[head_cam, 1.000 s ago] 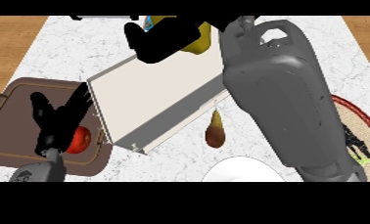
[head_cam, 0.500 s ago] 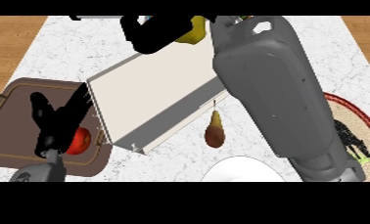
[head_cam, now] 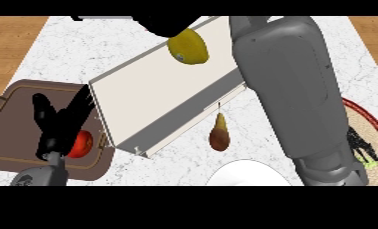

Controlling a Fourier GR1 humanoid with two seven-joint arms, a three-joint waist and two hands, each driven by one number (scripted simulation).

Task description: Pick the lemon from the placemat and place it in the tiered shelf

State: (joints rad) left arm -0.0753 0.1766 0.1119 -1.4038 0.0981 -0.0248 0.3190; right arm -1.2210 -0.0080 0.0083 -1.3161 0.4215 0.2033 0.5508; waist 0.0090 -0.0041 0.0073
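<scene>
1. The right robot hand [head_cam: 166,24] has let go of the lemon, which lies on the shelf [head_cam: 159,100], and is drawing back beyond it.
2. To do this step well, I would draw the hand back clear of the lemon on the shelf's flat panel. The fingers should not brush it, since it can roll.
3. The left robot hand [head_cam: 60,123] rests open, fingers up, near left over the board [head_cam: 22,103].
4. Count: one lemon, one shelf, one placemat [head_cam: 363,125] at right, one pear [head_cam: 218,137], one plate [head_cam: 244,174], one board, one red fruit [head_cam: 81,143], one desk [head_cam: 88,48], two robot hands.
</scene>
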